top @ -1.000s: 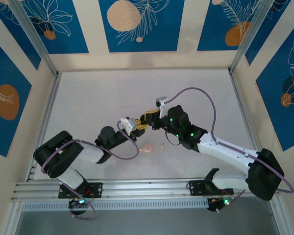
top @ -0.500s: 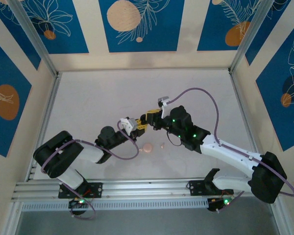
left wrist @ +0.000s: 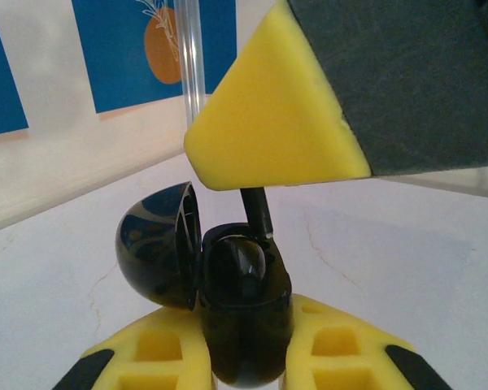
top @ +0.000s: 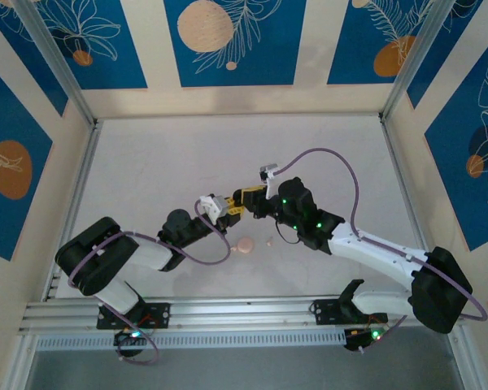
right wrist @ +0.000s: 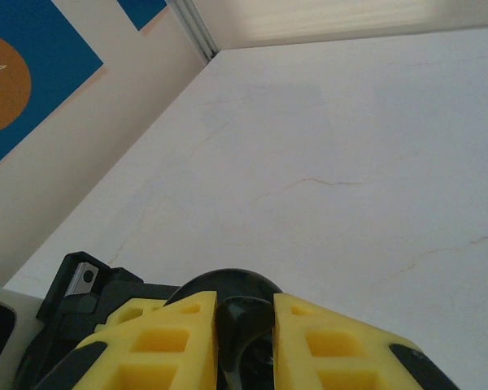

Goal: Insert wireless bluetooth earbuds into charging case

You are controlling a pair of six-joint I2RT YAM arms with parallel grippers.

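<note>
The right gripper (top: pixel 241 196), pinching a black earbud (left wrist: pixel 257 213), has edged toward nine o'clock over the open case (left wrist: pixel 242 325) clamped by the left gripper (top: pixel 221 209), so insertion looks close.

My right gripper (right wrist: pixel 244 313) covers the stem top of the black earbud (left wrist: pixel 259 213). The black case (left wrist: pixel 244 325) runs past the lower edge. A pink speck (top: pixel 270 241) is too small to name.

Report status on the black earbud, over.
Left pincer shut on open black case. Right pincer shut on black earbud, lower end at the case's rim. Pink case and pink earbud on table, nothing blocking.
</note>
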